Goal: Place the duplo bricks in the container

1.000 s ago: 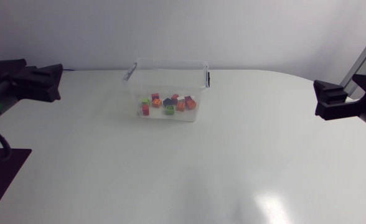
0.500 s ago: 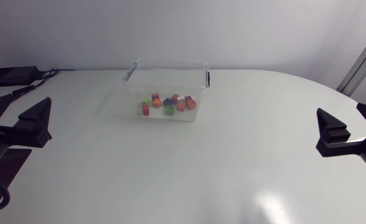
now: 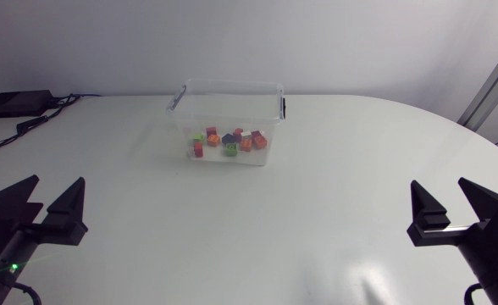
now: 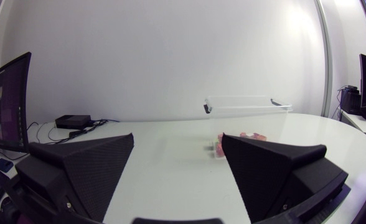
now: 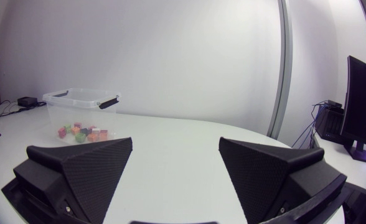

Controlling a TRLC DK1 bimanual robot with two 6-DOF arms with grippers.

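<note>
Bricks [image 3: 228, 141] seem all inside the box [image 3: 232, 84], so left gripper [image 3: 58, 180] and right gripper [image 3: 439, 182], wide open and empty, should park clear.

Red, orange, green and blue bricks [image 3: 229, 141] lie in a clear container [image 3: 232, 83].

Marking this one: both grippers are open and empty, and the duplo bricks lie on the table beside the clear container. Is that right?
Not quite. The duplo bricks lie inside the clear container, not on the table beside it; the head view shows this. The rest holds: the left gripper and the right gripper are both open and empty.
</note>
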